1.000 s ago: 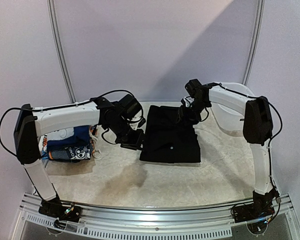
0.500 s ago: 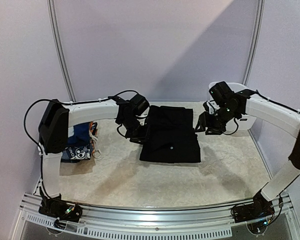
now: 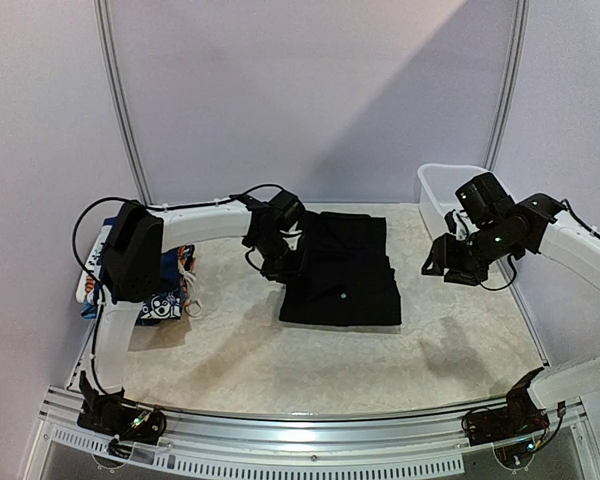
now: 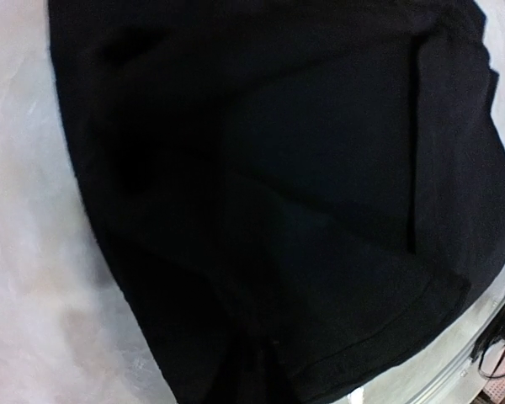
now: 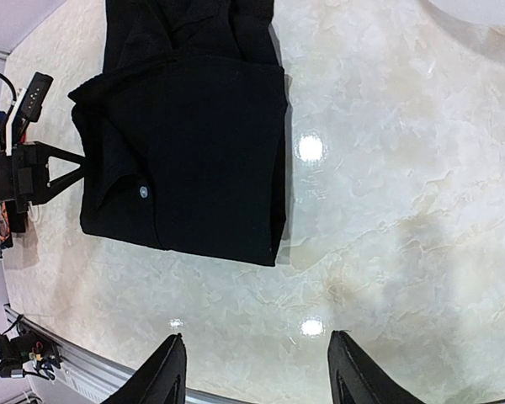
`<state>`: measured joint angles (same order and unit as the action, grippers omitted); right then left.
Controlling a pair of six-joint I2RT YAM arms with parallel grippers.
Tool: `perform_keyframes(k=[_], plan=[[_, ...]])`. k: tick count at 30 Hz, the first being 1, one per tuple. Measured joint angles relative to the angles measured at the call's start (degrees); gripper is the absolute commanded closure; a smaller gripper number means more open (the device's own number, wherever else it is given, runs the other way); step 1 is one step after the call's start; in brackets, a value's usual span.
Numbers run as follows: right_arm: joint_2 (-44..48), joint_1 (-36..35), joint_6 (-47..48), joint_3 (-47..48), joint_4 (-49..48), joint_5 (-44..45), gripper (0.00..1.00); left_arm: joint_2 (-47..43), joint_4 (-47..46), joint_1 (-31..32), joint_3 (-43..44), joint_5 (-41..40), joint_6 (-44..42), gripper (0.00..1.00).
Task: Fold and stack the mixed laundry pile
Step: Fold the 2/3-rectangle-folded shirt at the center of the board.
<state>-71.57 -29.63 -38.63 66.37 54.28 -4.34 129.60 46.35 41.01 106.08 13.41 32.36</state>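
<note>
A large black garment (image 3: 340, 270) lies folded flat in the middle of the table; a small white button shows on it (image 5: 141, 192). My left gripper (image 3: 281, 262) is at its left edge, low over the cloth. In the left wrist view black cloth (image 4: 278, 168) fills most of the frame and hides the fingers. My right gripper (image 3: 450, 268) hangs open and empty above bare table to the right of the garment, its fingertips (image 5: 167, 370) wide apart. A blue cartoon-print garment (image 3: 163, 298) lies on a small stack at the far left, partly behind my left arm.
A white plastic tub (image 3: 442, 190) stands at the back right, just behind my right arm. The marbled table (image 3: 280, 370) ends in a metal rail at the near edge. Purple walls close the back and sides.
My right arm has swung away from the garment's top right corner, out to the right and nearer. My left gripper has moved back and right onto the garment's left edge.
</note>
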Motion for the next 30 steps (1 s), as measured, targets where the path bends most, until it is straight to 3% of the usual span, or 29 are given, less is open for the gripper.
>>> perform_keyframes(k=[12, 18, 24, 30], plan=[[-0.24, 0.0, -0.74, 0.59, 1.66, 1.64, 0.41, 2.86, -2.38, -1.57, 10.8, 5.29, 6.93, 0.98], [-1.4, 0.0, -1.29, 0.7, 1.25, 1.75, 0.41, 6.88, -10.51, -4.68, 14.01, 9.77, 17.77, 0.79], [-4.0, 0.0, -1.36, 2.29, 0.28, 0.98, 0.41, 9.77, -12.63, -7.28, 15.43, 9.11, 22.88, 0.5], [-5.62, -0.76, -0.48, 2.6, -3.8, -3.17, 0.46, 4.98, -9.6, -7.37, 15.13, 4.46, 16.76, 0.58]])
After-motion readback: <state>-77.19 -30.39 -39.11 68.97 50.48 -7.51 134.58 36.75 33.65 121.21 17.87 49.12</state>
